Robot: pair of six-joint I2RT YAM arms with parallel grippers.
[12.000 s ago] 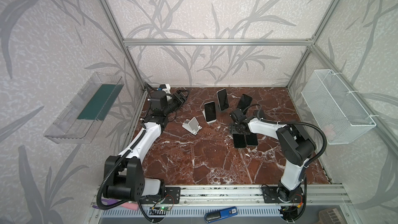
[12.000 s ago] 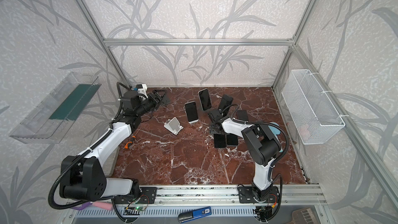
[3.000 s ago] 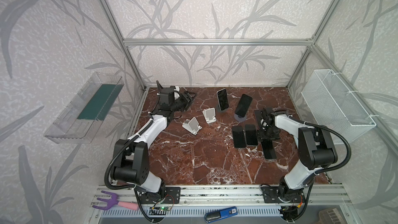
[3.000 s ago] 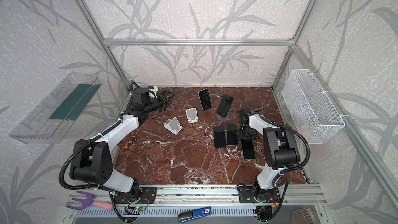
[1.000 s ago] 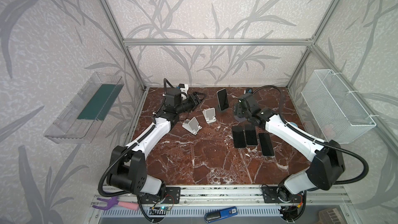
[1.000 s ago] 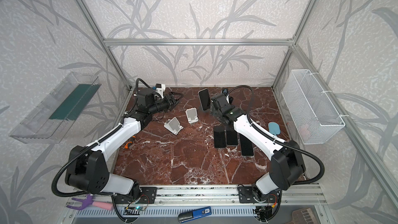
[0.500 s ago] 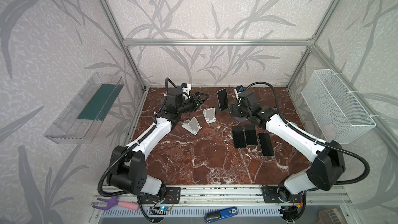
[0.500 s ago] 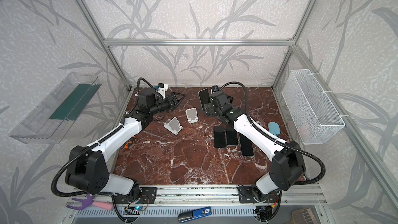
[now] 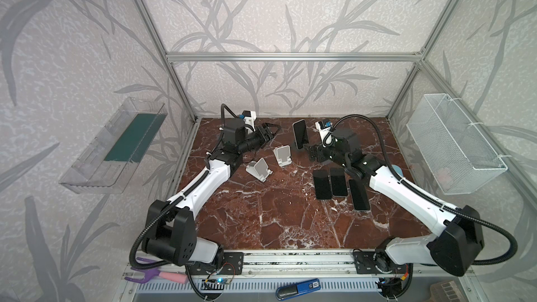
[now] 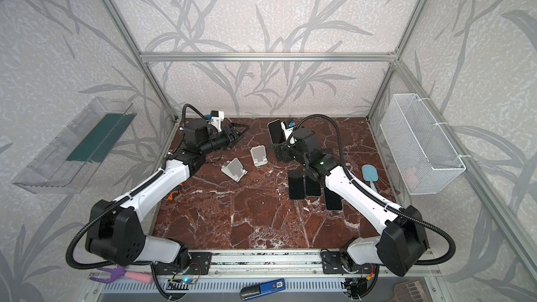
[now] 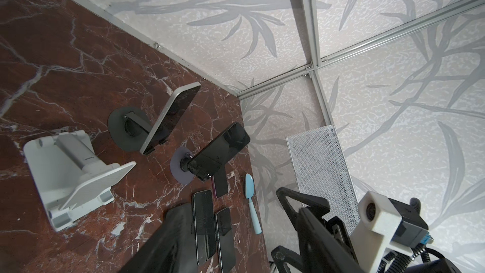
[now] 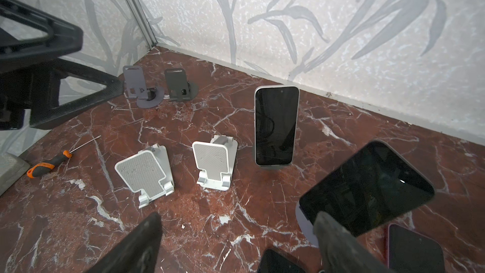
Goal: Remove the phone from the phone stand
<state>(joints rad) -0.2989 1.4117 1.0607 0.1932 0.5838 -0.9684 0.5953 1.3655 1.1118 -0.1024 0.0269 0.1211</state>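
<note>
A white-edged phone stands upright on a dark round-based phone stand at the back of the table. Beside it a dark phone leans on a lilac round-based stand; my right wrist hides it in both top views. My right gripper is open and empty, well above the table. One of its fingers overlaps the dark phone's lower edge in my right wrist view. My left gripper hovers open and empty at the back left.
Two empty white stands sit mid-table, two small grey stands in the back left corner. Three phones lie flat on the right, a fourth behind the lilac stand. There are also a blue spatula, a screwdriver and a wire basket.
My right gripper has risen beside the two standing phones, and its jaws widened then narrowed. My left gripper has edged slightly toward the middle.
</note>
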